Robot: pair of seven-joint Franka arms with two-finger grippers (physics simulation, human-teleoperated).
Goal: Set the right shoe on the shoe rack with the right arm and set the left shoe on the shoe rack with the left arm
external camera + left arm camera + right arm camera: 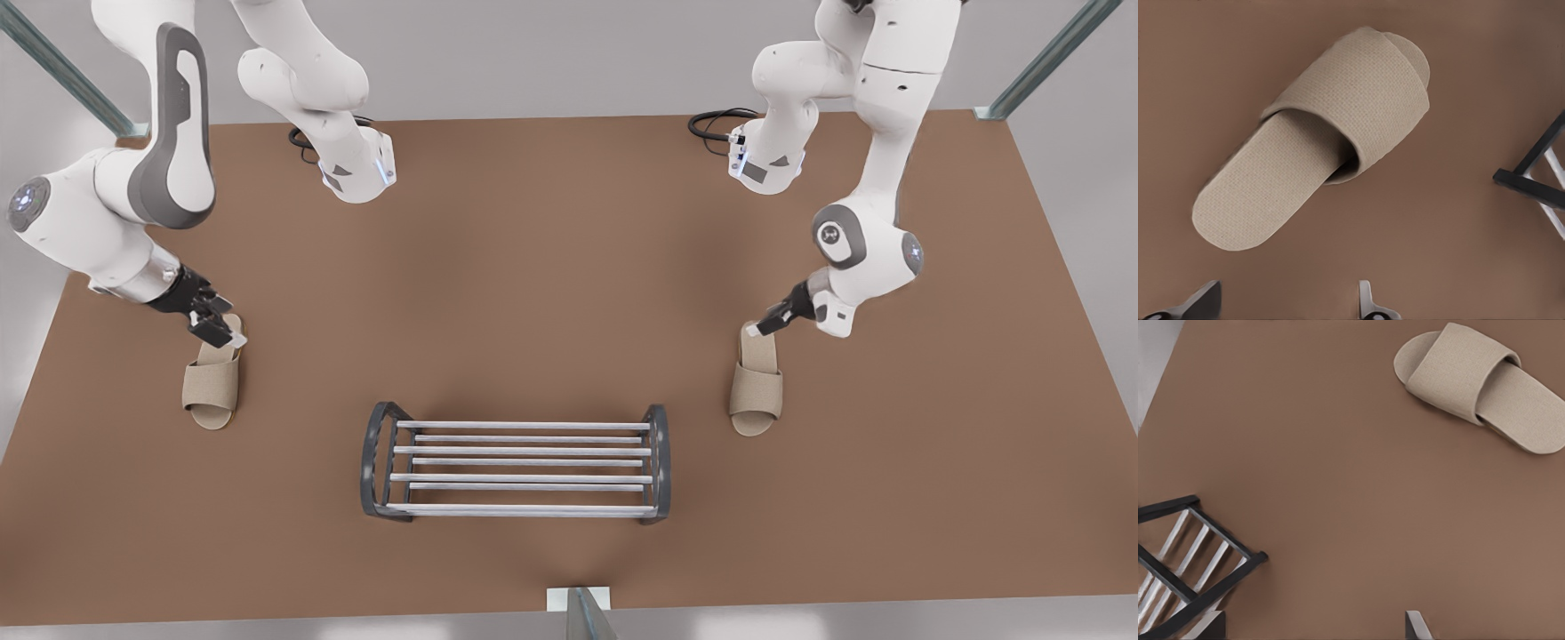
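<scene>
- Currently, both beige slippers lie flat on the brown desk (533, 267), neither one lifted.
- Right gripper (216, 327), fingers apart, hovers over the heel of the right shoe (212, 391), at the front view's left, likely lining up a grasp.
- Left gripper (765, 327), also spread, hangs by the left shoe (756, 391)'s heel.
- Shoe rack (524, 425) stands between the shoes, holding nothing.

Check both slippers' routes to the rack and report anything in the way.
Nothing visible blocks either route. Only bare table lies between the left slipper and the rack, and between the right slipper and the rack. The open left gripper and open right gripper hover at the slippers' heels, unobstructed.
</scene>
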